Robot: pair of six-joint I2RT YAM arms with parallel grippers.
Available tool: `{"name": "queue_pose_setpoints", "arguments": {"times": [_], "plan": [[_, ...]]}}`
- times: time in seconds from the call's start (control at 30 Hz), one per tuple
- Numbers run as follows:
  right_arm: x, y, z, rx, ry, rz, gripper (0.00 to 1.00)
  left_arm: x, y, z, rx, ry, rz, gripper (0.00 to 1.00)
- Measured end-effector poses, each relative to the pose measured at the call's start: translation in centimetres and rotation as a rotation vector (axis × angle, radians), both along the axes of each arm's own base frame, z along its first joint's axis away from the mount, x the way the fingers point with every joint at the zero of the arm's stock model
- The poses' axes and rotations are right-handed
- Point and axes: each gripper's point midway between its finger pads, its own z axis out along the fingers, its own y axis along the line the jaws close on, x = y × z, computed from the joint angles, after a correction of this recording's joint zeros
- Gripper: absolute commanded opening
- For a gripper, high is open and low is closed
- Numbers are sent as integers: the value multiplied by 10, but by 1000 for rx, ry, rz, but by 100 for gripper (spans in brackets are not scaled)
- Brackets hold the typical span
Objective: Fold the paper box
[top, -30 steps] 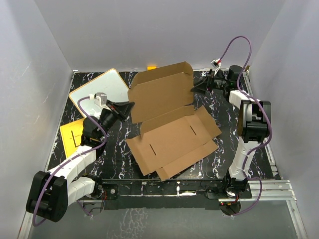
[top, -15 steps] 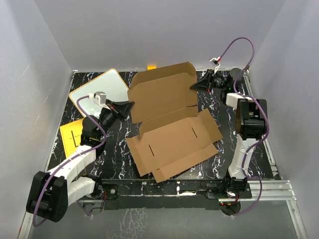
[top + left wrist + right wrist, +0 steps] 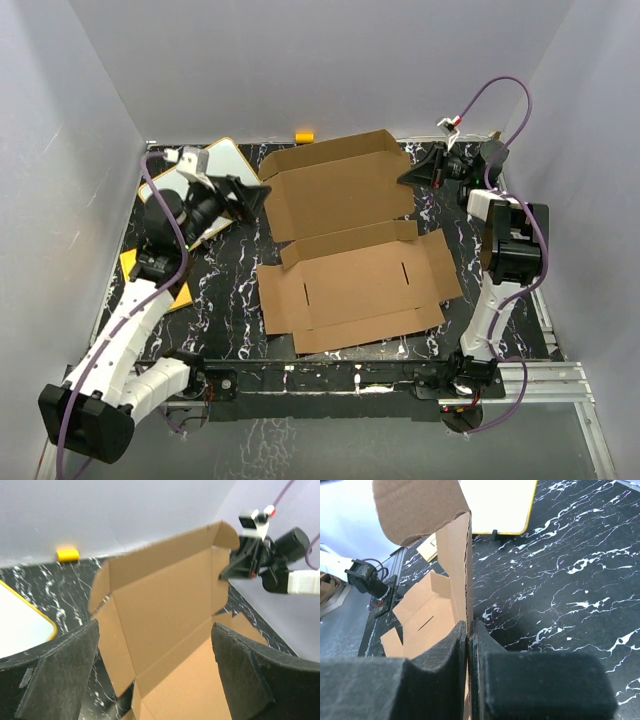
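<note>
**On the marbled table: box fold barely started**

Across the middle of the black marbled table point(image 3: 225, 300) the paper box point(image 3: 350, 285) is lying mostly flat; its base panel and side flaps are spreading out toward the arm bases with the slots showing; only the far lid panel is tilting up off the surface. I am judging this as an early stage: no wall is standing up, no flap is sitting in a slot, the lid is hanging open; raising the walls, tucking and closing are all waiting to be done. I am holding the lid's right edge with my right gripper point(image 3: 408, 178), jaws closed on the cardboard; my left gripper point(image 3: 245, 195) is hovering at the lid's left edge with fingers spread wide, gripping nothing. Off to the left by that arm, a white board with yellow rim point(image 3: 215, 165) and an orange-yellow sheet point(image 3: 140, 272) are sitting; a small yellow block point(image 3: 304, 136) is sitting at the far edge.

Overhead view is giving me the whole layout but is not proving the right clamp; the right wrist view is settling it, with the thin cardboard edge running down between the two black pads point(image 3: 435, 655) and no gap. Left wrist view is showing both open fingers framing the raised lid with air in between, where overhead is reading almost like contact; it is also catching the right gripper at the lid's far corner. Neither wrist view is giving me the whole base.
</note>
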Motion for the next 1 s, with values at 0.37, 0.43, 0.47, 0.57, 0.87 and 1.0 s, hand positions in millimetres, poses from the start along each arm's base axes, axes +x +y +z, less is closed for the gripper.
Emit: {"name": "queue_pose_setpoints", "arguments": {"times": [0.37,0.43,0.47,0.57,0.87,1.0], "plan": [[40,0,22,-135,-173,-191,8,59,-4,38,207,72,-106,97],[32,2,22,-184,-216,-193,8,64,-7,17,260,102,-145,97],[29,1,22,-205,-236,-192,8,65,-7,8,281,115,-158,97],[23,-6,19,-269,-266,-202,8,69,-7,-1,317,131,-190,97],[45,-84,58,-415,-384,-384,8,68,-11,32,306,34,-229,97],[40,-106,68,-448,-404,-429,8,65,-14,23,302,39,-252,97]]}}
